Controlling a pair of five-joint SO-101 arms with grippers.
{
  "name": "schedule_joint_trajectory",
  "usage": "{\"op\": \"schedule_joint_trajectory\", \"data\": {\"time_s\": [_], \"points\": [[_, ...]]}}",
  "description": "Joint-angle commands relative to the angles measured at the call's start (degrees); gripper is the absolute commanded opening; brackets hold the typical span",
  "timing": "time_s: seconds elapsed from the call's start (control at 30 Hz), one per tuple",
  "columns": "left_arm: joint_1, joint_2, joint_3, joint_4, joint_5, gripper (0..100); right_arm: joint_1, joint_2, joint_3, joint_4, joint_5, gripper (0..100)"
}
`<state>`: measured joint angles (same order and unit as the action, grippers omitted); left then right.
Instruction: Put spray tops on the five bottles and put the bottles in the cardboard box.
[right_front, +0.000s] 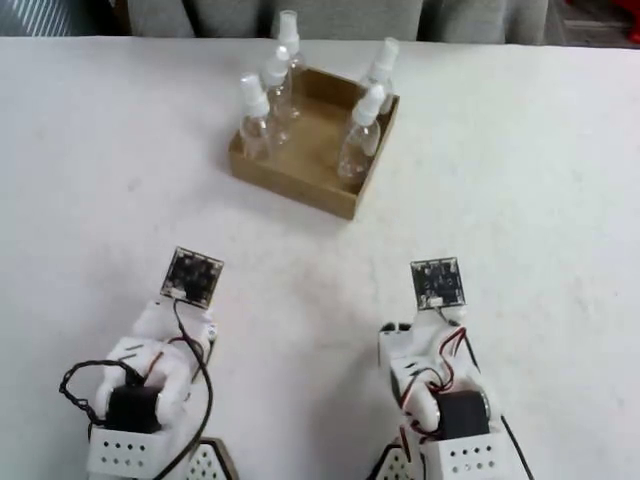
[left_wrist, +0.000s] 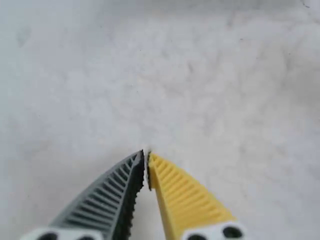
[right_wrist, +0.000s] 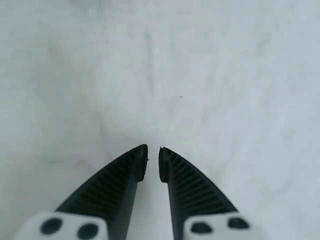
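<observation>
Table (right_front: 520, 180) first, since it's the biggest thing here: white and matte. Toward 12 o'clock in the high view sits the cardboard box (right_front: 290, 180), turned a bit on the diagonal.

As far as I can tell the job looks basically done, so the smart move now is doing very little. Keep both arms low and well back from the box, no sweeping moves, because those skinny bottles would tip from one nudge. The only thing worth checking is the bottle at the box's 12 o'clock corner. From this angle I can't tell for sure that its base is inside the wall.

One arm (right_front: 150, 380) is at 7 o'clock and the other arm (right_front: 440, 390) at 5 o'clock. Both are folded up tight near the table edge, well apart from the box. I can't say which is which from above.

Five clear bottles (right_front: 358, 150) stand upright, three toward the box's 9 o'clock side and two toward 3 o'clock. Each has a white spray top (right_front: 253, 92) on.

Left gripper (left_wrist: 146, 162) is clenched, tips touching, nothing in it. Right gripper (right_wrist: 153, 162) is pinched to a thin slit, also empty, over bare table.
</observation>
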<state>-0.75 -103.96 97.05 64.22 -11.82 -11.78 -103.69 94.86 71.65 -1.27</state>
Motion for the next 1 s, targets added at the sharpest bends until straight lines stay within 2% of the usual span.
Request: {"op": "schedule_joint_trajectory", "data": {"time_s": [0.0,0.13,0.97], "points": [[-0.31,-0.75,0.0,1.32,-0.18,2,0.4,0.84,2.11,0.57,-0.35,2.2],[-0.13,-0.84,0.0,10.02,-0.26,2,-0.04,0.66,2.02,0.66,-0.35,1.9],[-0.13,-0.84,0.0,9.41,-0.18,2,-0.04,0.66,2.02,0.66,-0.26,1.9]]}}
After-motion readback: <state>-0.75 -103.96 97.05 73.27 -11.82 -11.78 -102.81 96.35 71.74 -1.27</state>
